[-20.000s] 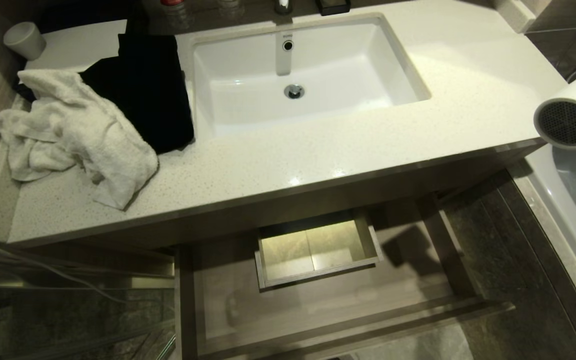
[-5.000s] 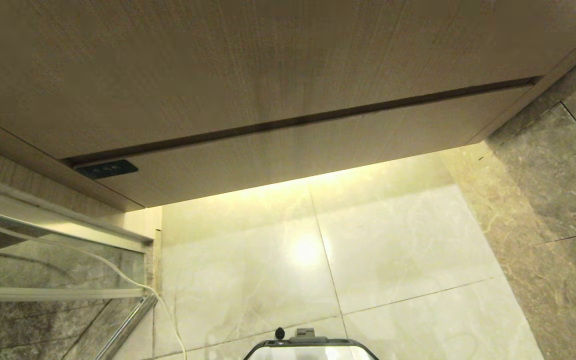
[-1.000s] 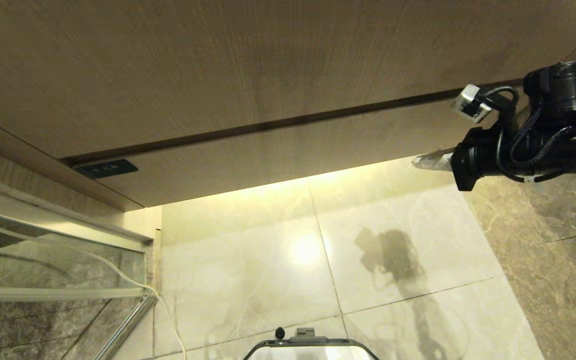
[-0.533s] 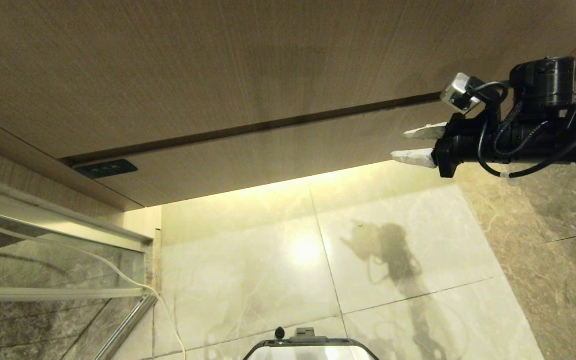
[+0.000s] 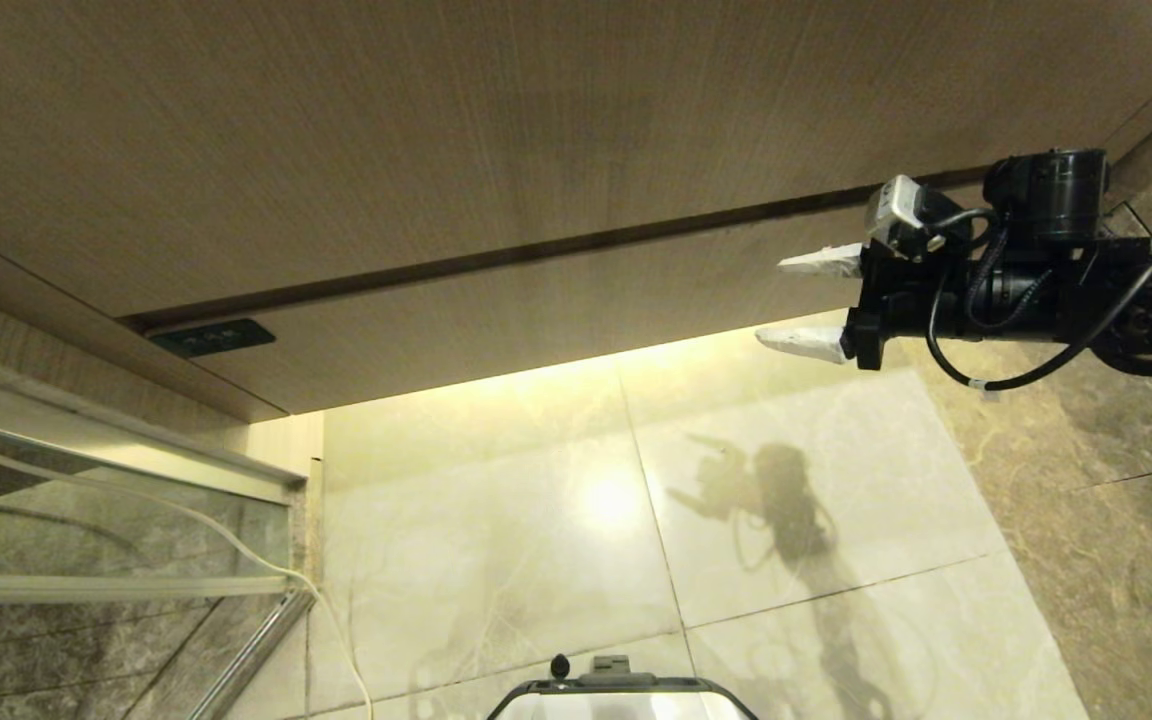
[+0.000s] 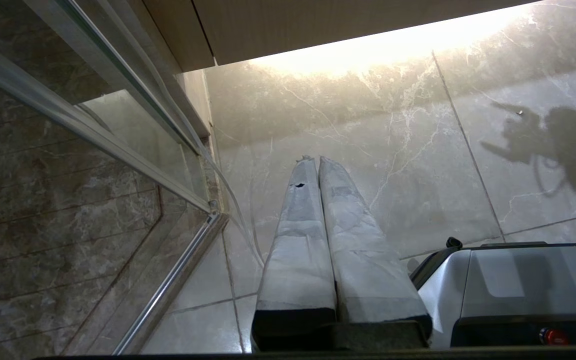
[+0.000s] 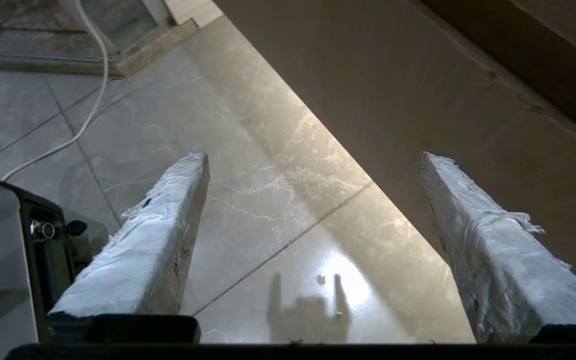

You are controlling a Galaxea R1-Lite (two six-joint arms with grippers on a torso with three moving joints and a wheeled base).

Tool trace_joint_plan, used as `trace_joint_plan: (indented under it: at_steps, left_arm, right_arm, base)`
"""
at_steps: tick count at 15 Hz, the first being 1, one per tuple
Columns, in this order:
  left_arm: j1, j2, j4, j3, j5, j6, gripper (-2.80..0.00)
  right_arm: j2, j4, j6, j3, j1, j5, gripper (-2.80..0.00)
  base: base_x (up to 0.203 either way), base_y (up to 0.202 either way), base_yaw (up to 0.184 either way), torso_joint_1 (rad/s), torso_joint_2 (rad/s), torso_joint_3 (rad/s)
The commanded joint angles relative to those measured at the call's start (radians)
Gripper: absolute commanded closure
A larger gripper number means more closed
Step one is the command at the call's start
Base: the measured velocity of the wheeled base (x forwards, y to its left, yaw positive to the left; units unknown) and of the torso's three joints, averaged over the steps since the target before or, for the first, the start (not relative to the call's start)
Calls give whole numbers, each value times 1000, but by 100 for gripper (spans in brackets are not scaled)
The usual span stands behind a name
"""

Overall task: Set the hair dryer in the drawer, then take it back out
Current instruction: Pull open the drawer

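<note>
Our right gripper (image 5: 804,302) has just spread its jaws wide and come in leftward at the right end of the drawer (image 5: 576,300), level with its lower edge; nothing sits between the white fingers (image 7: 153,250). The drawer front looks shut, and the hair dryer is nowhere in view, so we judge it lies inside. We read this as lining up to pull the drawer open. Our left gripper (image 6: 318,165) hangs over the floor (image 5: 556,520), jaws pressed together, empty.
</note>
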State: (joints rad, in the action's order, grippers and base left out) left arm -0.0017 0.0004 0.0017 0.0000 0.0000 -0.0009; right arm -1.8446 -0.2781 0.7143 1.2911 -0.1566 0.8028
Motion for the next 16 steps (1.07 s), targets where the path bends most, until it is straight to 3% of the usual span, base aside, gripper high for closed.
trace_joint_plan:
  at_steps: [1, 5, 9, 14, 16]
  left_arm:
    - [0, 0, 0, 2, 0, -1, 0]
    - [0, 0, 0, 2, 0, -1, 0]
    - [0, 0, 0, 0, 0, -1, 0]
    - [0, 0, 0, 2, 0, -1, 0]
    - [0, 0, 0, 2, 0, -1, 0]
  right_arm:
    - [-27, -1, 30, 5, 2, 26, -280]
    - [-53, 11, 126, 53, 7, 70, -280]
    - [-26, 44, 158, 57, 14, 61, -280]
    - [2, 55, 215, 46, 31, -127, -280]
    - [7, 57, 290, 42, 31, -303, -280]
  base:
    - [0, 0, 0, 0, 0, 0]
    - [0, 0, 0, 0, 0, 0]
    - [0, 0, 0, 0, 0, 0]
    - [0, 0, 0, 0, 0, 0]
    - [0, 0, 0, 0, 0, 0]
